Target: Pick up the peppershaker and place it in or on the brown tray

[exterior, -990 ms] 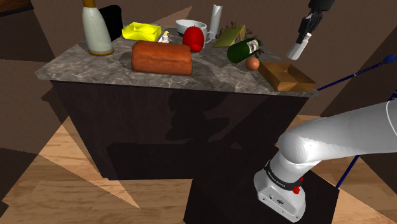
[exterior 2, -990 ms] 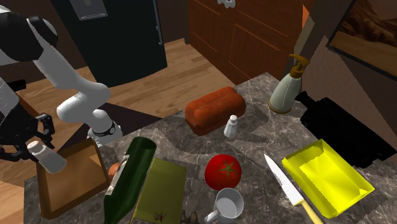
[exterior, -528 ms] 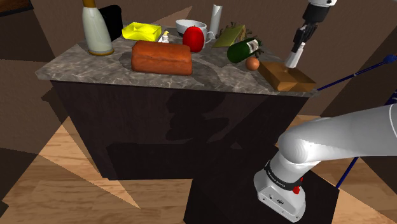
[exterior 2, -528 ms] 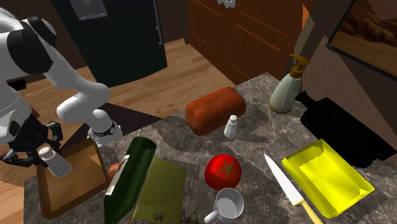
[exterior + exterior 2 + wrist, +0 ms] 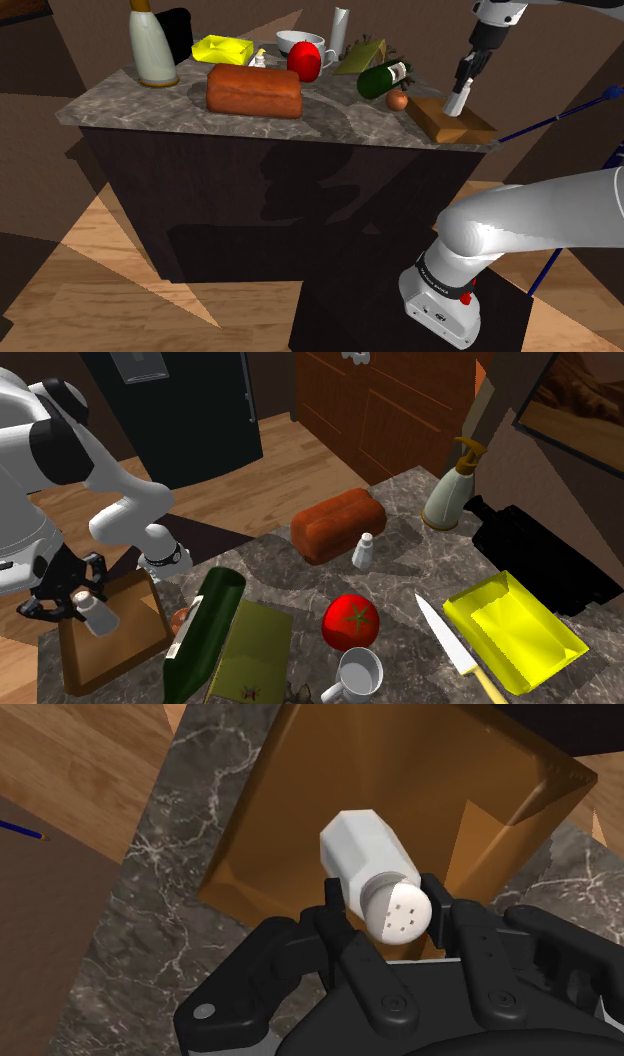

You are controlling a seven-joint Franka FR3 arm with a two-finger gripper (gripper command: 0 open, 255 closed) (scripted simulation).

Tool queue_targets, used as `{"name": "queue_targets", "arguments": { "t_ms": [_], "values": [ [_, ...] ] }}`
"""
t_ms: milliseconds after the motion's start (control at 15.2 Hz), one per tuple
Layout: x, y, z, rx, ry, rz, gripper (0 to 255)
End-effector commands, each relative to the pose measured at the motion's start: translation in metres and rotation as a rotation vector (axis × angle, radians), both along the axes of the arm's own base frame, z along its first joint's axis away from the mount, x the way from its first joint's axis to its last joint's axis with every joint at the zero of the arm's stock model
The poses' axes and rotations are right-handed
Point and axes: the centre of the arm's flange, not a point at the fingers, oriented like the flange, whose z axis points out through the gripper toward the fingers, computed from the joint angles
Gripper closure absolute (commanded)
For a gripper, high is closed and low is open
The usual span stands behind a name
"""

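clenched around a white pepper shaker (image 5: pixel 362 852) with the black gripper (image 5: pixel 388 904), one finger pressed on each side just below the perforated cap. held tilted, base aimed down at the floor of the brown tray (image 5: pixel 290 794), directly over it; cannot tell whether base and tray floor touch. in the shoulder view, gripper (image 5: pixel 464 80) and pepper shaker (image 5: pixel 457 101) above the brown tray (image 5: pixel 440 122) at the right corner of the marble counter (image 5: pixel 130 105). in the second exterior view, at the lower left: gripper (image 5: pixel 72 595), pepper shaker (image 5: pixel 99 615) and brown tray (image 5: pixel 110 652) at the counter's edge. just beside the tray, lying on its side, a green wine bottle (image 5: pixel 205 624). farther along the counter, a tomato (image 5: pixel 350 620), a bread loaf (image 5: pixel 337 524), a second small shaker (image 5: pixel 363 550), a knife (image 5: pixel 445 637) and a yellow dish (image 5: pixel 515 617).
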Motion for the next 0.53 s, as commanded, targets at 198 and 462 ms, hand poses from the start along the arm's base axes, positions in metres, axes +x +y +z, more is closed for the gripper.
{"name": "queue_targets", "arguments": {
  "t_ms": [198, 462],
  "values": [
    [-0.0001, 0.0001, -0.0006, 0.000, 0.000, 0.000, 255],
    [-0.0001, 0.0001, -0.0006, 0.000, 0.000, 0.000, 0]
  ]
}}
